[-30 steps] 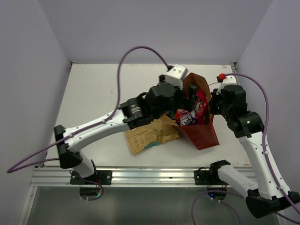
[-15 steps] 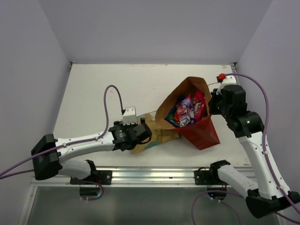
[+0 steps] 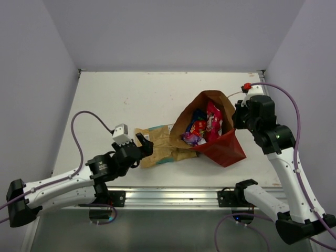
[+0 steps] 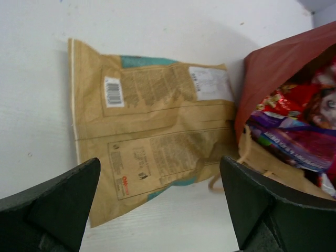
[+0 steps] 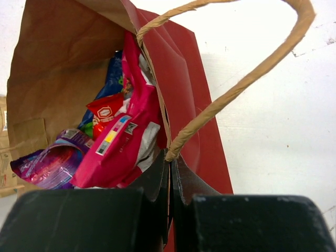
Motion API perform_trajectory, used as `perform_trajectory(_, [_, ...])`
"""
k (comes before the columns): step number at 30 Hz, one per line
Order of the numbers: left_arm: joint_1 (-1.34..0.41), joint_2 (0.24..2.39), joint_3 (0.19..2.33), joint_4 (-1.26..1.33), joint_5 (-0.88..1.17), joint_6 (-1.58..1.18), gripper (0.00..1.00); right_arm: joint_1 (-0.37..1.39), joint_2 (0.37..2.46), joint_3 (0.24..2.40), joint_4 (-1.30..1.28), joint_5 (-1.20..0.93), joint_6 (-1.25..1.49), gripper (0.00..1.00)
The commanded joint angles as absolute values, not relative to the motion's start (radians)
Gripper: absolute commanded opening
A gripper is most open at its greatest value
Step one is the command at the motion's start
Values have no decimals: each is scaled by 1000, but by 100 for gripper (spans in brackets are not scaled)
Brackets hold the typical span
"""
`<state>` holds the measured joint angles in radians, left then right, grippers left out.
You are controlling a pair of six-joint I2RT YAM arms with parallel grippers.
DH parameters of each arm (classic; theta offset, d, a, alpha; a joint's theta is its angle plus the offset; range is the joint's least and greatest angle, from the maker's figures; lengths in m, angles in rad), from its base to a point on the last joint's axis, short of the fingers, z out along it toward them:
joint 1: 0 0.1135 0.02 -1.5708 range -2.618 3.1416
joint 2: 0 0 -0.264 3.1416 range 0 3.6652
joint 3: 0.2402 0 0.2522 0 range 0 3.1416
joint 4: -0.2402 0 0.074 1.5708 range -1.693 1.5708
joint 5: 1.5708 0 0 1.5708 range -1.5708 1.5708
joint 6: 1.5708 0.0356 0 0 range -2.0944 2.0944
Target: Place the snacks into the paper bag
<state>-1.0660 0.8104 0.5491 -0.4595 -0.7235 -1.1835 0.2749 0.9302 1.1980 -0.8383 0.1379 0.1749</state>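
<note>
The paper bag lies tilted on the table, its brown mouth facing left. Inside it show a pink-and-white packet, a purple packet, a small red-orange packet and a blue one. My right gripper is shut on the bag's right rim, where a string handle is fixed. The large tan kraft pouch lies flat on the table just left of the bag's mouth, its right end touching the bag. My left gripper hovers open above the pouch's left end, holding nothing.
The white table is closed in by pale walls on three sides. An aluminium rail runs along the near edge. Purple cables loop over both arms. The right arm stands close to the right wall.
My left arm has pulled back from the bag's mouth to the near left, down by the pouch. The bag's mouth has sagged lower and the packets inside have shifted. The right gripper held still.
</note>
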Motion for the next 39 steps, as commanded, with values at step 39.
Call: perform_trajectory(39, [-560,1269,86,888,-22,-1083,100,268,942,1206,-818,156,160,0])
